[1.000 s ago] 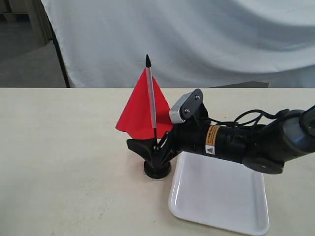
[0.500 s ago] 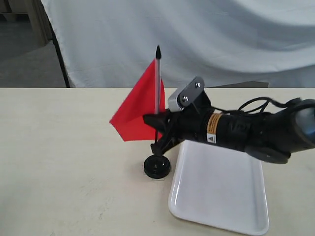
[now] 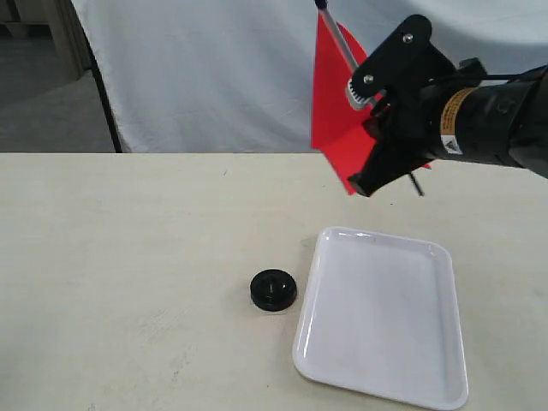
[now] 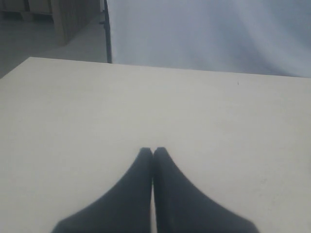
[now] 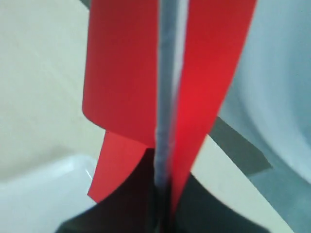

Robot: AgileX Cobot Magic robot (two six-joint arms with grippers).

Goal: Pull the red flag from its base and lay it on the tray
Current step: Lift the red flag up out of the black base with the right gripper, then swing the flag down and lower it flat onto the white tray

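Observation:
My right gripper (image 3: 370, 167) is shut on the red flag (image 3: 336, 111), holding it high in the air above the far end of the tray (image 3: 381, 312). The stick tilts, its top leaving the picture's upper edge and its black lower tip sticking out past the gripper. In the right wrist view the grey stick (image 5: 166, 111) runs between the fingers (image 5: 131, 204) with red cloth on both sides. The black round base (image 3: 274, 289) sits bare on the table, just left of the tray. My left gripper (image 4: 153, 151) is shut with nothing in it, over bare table.
A white cloth backdrop (image 3: 231, 68) hangs behind the beige table (image 3: 120, 257). A corner of the tray (image 5: 43, 189) shows below the flag in the right wrist view.
The right gripper has lifted the flag out of the base and carried it up and to the right. The base stays where it was beside the tray.

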